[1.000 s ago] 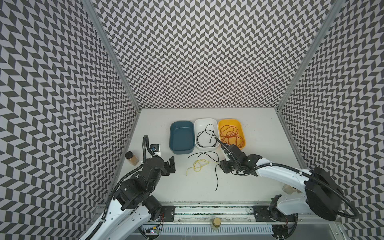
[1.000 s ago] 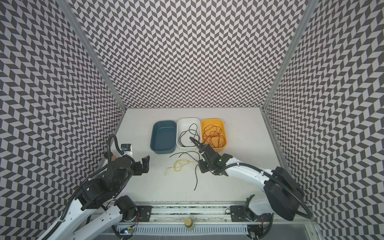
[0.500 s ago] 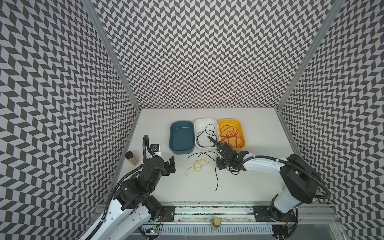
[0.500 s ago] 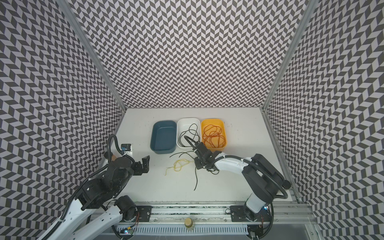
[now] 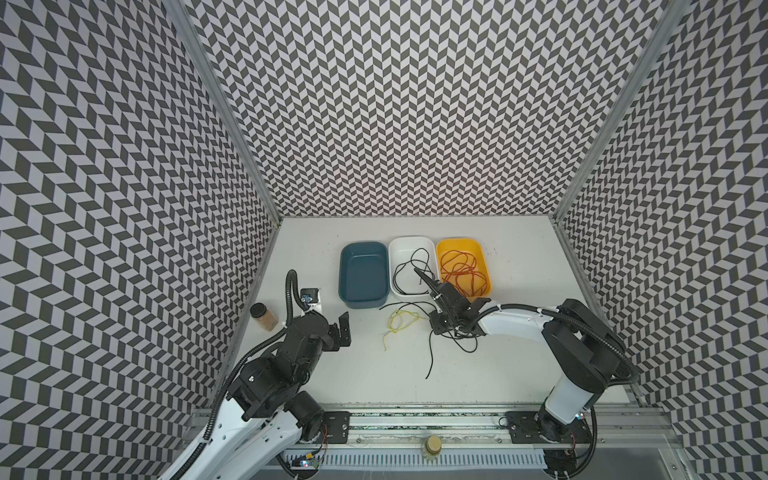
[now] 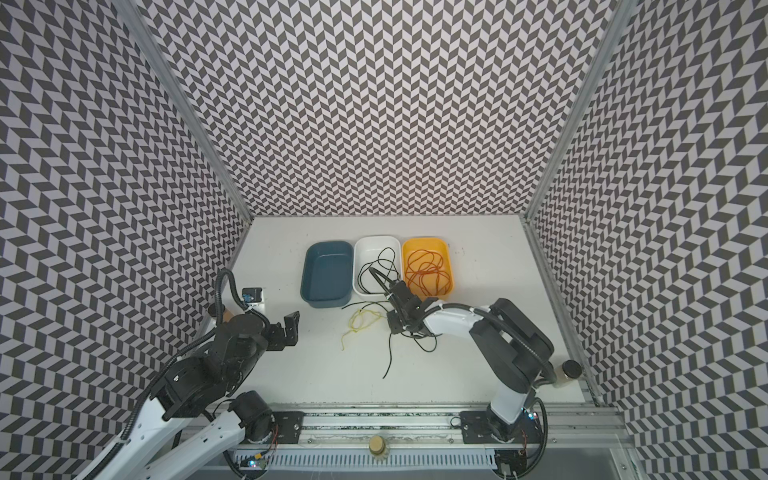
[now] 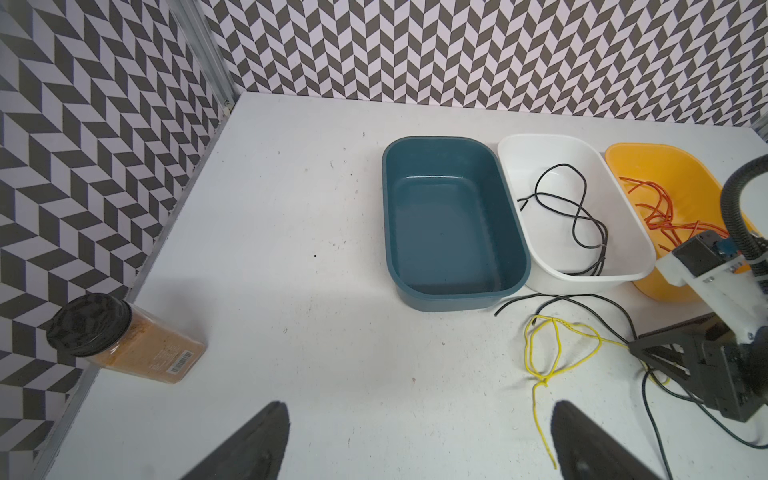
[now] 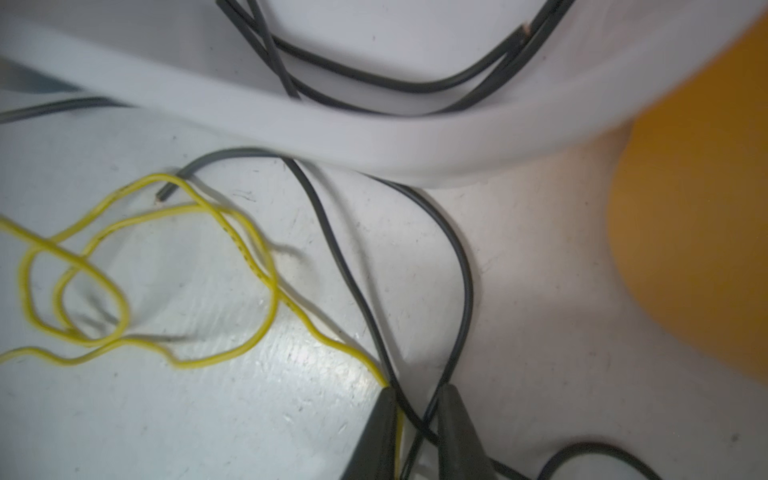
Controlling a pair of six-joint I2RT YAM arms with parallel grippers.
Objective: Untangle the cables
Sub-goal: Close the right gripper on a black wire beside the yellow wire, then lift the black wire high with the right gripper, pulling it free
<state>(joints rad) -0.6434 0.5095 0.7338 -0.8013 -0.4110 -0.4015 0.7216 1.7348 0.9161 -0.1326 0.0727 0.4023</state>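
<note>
— Where is your right gripper (image 8: 417, 392)?

— I have it low over the table (image 5: 519, 257), just on the near side of the white tray (image 5: 411, 240). Its jaws are narrow, almost together. In the right wrist view the yellow cable (image 8: 273, 291) and a black cable (image 8: 471, 291) both run between the fingers. I cannot tell whether they are pinched or only lying in the gap.

— And how do the cables lie?

— The yellow cable sits in loose loops on the table, left of that gripper, and crosses itself. The black cable curves around beside it, and one end trails toward the near edge. A second black cable (image 8: 415, 88) is coiled inside the white tray. The orange-red cable (image 5: 461, 274) is piled in the yellow tray (image 5: 459, 240), just right of the white one. The blue tray (image 5: 361, 301) stands just left of the white one.

— What about the left side?

— My left gripper (image 7: 419, 407) is at the near left with its jaws spread wide, well apart from every cable. A jar (image 5: 262, 316) of brownish powder sits by the left wall.
</note>
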